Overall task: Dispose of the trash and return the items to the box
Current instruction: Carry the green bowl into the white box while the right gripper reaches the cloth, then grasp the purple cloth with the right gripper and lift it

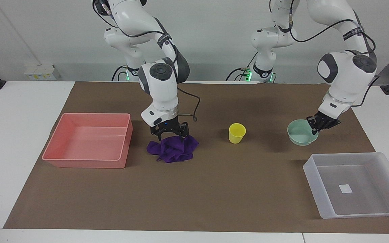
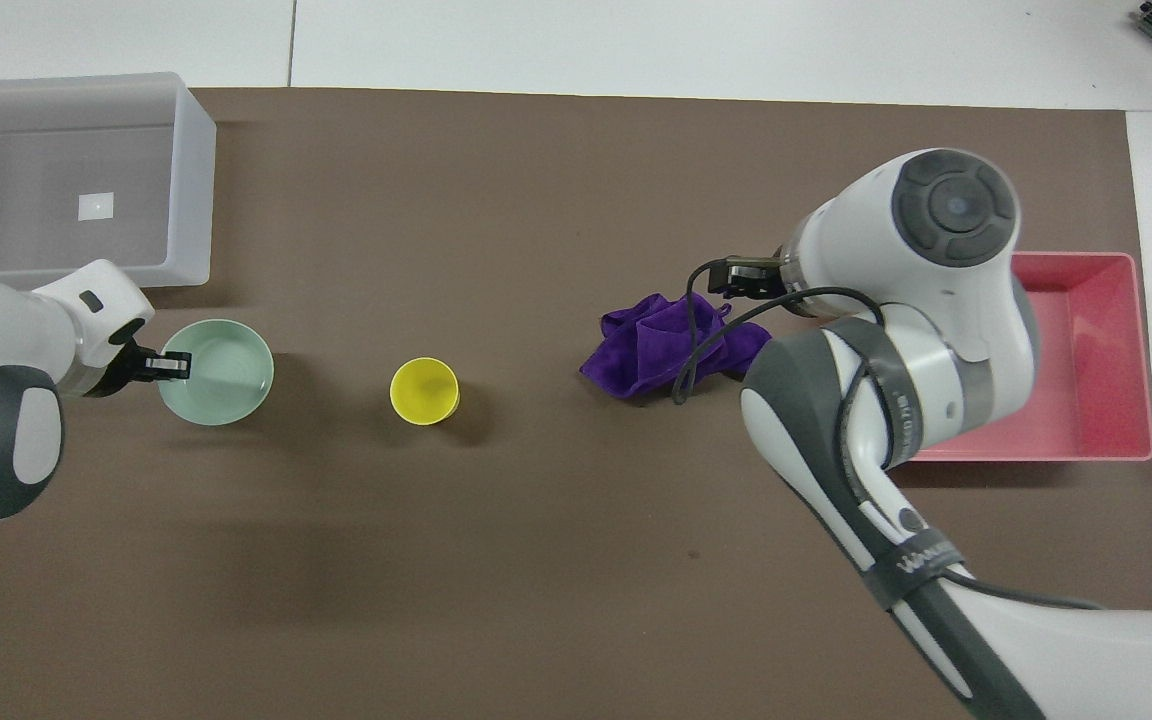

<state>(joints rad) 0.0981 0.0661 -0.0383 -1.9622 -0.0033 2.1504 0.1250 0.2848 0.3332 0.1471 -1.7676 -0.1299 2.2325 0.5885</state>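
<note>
1. Translucent tub (image 1: 356, 184) is seen just beside the bowl-holding left gripper (image 1: 317, 128), toward the table's edge.
2. Purple rag (image 1: 173, 149) lies under the spread fingers of the right gripper (image 1: 170, 134).
3. Mint bowl (image 1: 302, 132) is clamped at its rim by the left gripper's jaws.
4. Yellow cup (image 1: 237, 133) stands between both grippers.

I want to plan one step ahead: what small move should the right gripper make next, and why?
Probably lower the open fingers to the rag. The right gripper is open, above the purple rag, which lies flat on the mat beside the pink tray. The left gripper holds the bowl by its rim.
</note>
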